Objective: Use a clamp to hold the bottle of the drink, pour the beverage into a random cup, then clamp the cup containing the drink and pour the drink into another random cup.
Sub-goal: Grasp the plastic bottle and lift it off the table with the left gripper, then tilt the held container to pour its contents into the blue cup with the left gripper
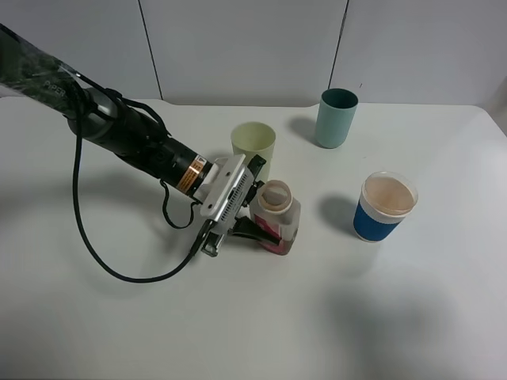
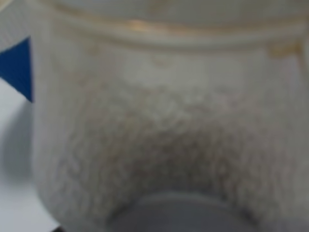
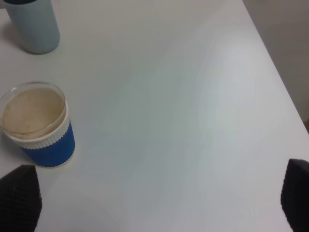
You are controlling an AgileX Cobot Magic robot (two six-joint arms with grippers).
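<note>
The left gripper (image 1: 264,228), clamped shut on the open bottle (image 1: 276,199) standing just beside the pale yellow-green cup (image 1: 253,145), may squeeze its soft walls or knock that cup over when lifting.

Blurred translucent bottle (image 2: 169,121), very close, across nearly the whole view. Blue wedge of a cup (image 2: 17,67) at nine o'clock. White table (image 2: 17,208) at eight o'clock.
</note>
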